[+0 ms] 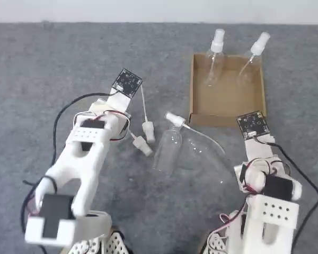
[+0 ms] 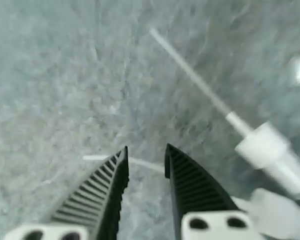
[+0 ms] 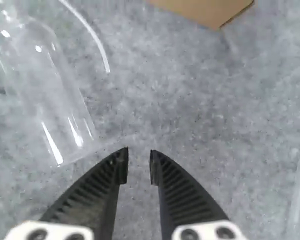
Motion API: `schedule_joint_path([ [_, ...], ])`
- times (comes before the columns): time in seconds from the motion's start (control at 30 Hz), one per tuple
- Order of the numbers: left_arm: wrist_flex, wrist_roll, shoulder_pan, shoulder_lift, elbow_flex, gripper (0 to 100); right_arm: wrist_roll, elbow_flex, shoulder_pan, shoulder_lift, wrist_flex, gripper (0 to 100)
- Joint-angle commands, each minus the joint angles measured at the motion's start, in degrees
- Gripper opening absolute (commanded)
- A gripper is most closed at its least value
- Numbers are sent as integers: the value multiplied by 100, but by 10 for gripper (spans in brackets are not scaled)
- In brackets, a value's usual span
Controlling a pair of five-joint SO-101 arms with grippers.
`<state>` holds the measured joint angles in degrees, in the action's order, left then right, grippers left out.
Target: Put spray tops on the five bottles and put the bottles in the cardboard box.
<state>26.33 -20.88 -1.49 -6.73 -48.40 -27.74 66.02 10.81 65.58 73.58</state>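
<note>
The jaws of my left gripper (image 2: 146,152) are standing a little apart and pinching nothing. They are hanging low over the grey mat (image 1: 37,63). A loose spray top (image 2: 267,149) is lying near them, its long tube running away across the mat; a second spray top (image 2: 277,212) is lying just beside the first.

The jaws of my right gripper (image 3: 138,156) are also parted by a narrow gap, gripping nothing. A clear bottle (image 3: 45,95) with no top showing is lying on its side near them; a corner of the cardboard box (image 3: 205,10) is showing farther off.

From the high view, I am seeing the box sitting on the far right of the mat, ahead of the right arm. A capped bottle (image 1: 214,67) and a second capped bottle (image 1: 247,71) are leaning side by side inside it, their spray heads poking out over the far wall. Between the arms a capless bottle (image 1: 168,148) is lying on the mat; I cannot tell whether it is the one beside my right jaws. A third spray top (image 1: 175,119) is lying at its neck end, its curved tube trailing toward the right arm. The two loose tops are lying just left of that bottle, close to the left arm's wrist.
</note>
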Motion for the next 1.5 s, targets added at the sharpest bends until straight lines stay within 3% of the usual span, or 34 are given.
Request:
schedule_joint_path([
  [0.0, -185, 53, -202, 475, 620, 108, 53, 105, 66, -110, -242, 27],
  [0.13, -167, 18, -396, 853, 796, 108, 62, 237, 66, -110, -286, 27],
  [0.37, -26, -730, -1213, 519, 338, 108, 149, 853, 22, -110, -901, 27],
  [0.53, 1160, -1451, -1811, -607, -145, 108, 580, 1108, 57, -110, -1191, 27],
  [0.7, 2268, -2040, -1873, -2022, -927, 108, 624, 1143, 66, -110, -1191, 28],
  [0.83, 3147, -2171, -1521, -3165, -1279, 108, 624, 1143, 66, -110, -1191, 28],
  [1.0, 4448, -1960, -281, -4299, -1147, 108, 624, 1143, 66, -110, -1191, 28],
  [1.13, 4475, -1064, 598, -4220, -629, 110, 624, 1143, 66, -110, -1191, 28],
  [1.27, 4334, -1204, 1275, -3165, -110, 113, 624, 1152, 66, -110, -1191, 28],
  [1.47, 3262, -1538, 1433, -1257, 567, 167, 624, 1152, 66, -110, -1191, 28],
])
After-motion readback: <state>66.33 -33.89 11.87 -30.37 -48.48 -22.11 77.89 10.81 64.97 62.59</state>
